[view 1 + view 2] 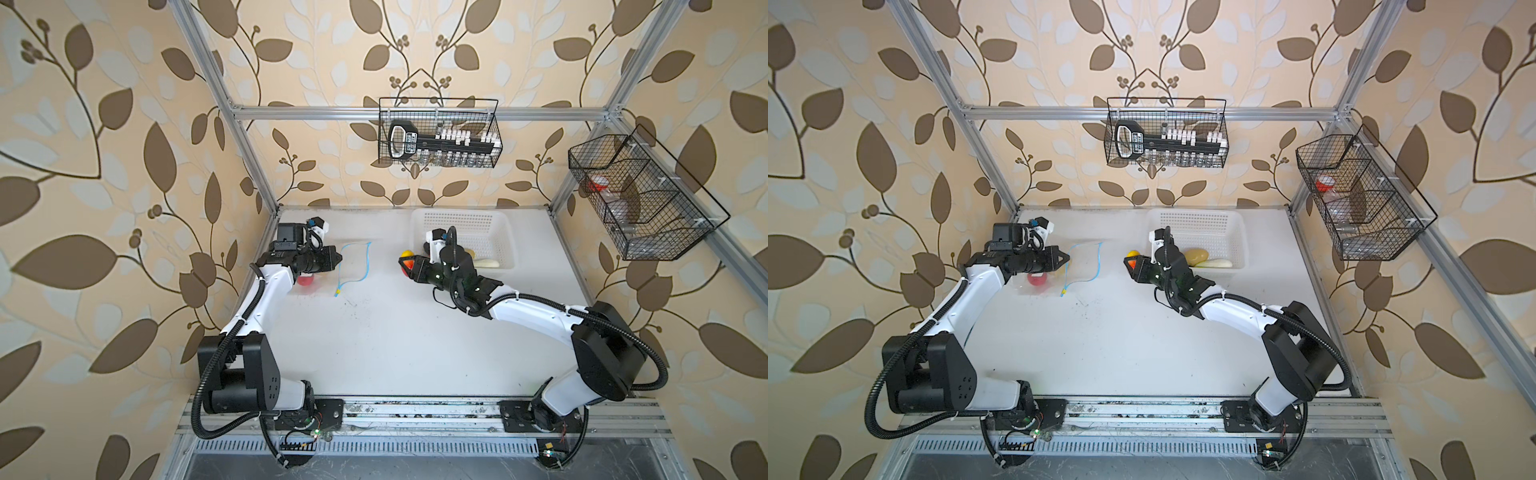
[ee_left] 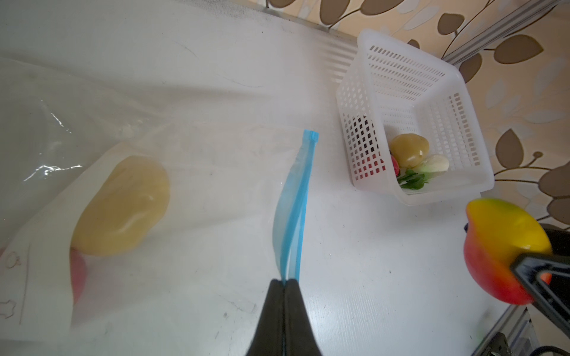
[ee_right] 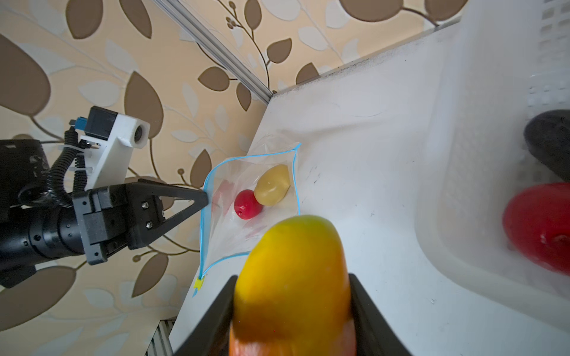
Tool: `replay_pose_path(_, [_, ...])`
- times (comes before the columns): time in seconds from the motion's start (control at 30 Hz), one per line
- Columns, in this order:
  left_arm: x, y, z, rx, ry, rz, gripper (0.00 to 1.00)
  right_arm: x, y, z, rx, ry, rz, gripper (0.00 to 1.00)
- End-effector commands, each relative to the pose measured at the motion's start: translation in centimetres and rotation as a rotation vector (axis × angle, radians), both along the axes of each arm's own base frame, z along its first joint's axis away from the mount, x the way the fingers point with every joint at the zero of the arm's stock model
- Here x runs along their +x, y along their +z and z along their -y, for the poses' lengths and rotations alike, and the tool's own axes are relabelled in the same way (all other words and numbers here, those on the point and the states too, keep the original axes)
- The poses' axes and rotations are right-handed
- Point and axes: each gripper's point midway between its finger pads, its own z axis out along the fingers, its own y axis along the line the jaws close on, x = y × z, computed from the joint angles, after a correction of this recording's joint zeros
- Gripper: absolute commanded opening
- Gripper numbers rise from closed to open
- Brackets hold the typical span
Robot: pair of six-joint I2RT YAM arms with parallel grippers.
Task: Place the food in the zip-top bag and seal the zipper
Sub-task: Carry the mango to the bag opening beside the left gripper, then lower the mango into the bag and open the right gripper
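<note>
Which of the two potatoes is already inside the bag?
The potato lying beside the red tomato inside the clear zip-top bag. The other potato sits in the white basket.

readable text: none legible in any view
tool label (image 1: 409, 146): pale print on black tool (image 1: 436, 144) in wire basket (image 1: 457, 99), seen in both top views, too blurred to read
patch (image 2: 46, 277): white, on bag (image 2: 216, 185); two faint outline icons, thin line, no letters
</note>
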Motion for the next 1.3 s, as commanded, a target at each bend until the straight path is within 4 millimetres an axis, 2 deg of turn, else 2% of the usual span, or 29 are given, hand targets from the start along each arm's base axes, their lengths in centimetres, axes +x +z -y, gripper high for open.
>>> replay_pose_path(0.0, [-0.2, 3.0, 0.4, -0.034, -0.021, 0.065, 0.00, 0.1, 1.4, -1.9, 0.046, 0.036, 0.020, 0.44])
replay_pose_path(0.4, [-0.6, 3.5, 1.2, -0.083, -0.055, 0.073, 0.00, -1.1, 0.4, -7.3, 0.052, 0.132, -0.001, 0.44])
replay_pose_path(0.83, [-1.0, 4.3, 1.8, -0.102, -0.070, 0.095, 0.00, 1.0, 0.7, -10.3, 0.053, 0.149, -0.004, 0.44])
replay_pose_path(1.27, [-1.2, 4.9, 2.2, -0.129, -0.077, 0.100, 0.00, 1.6, -1.8, -12.7, 0.034, 0.151, -0.045, 0.44])
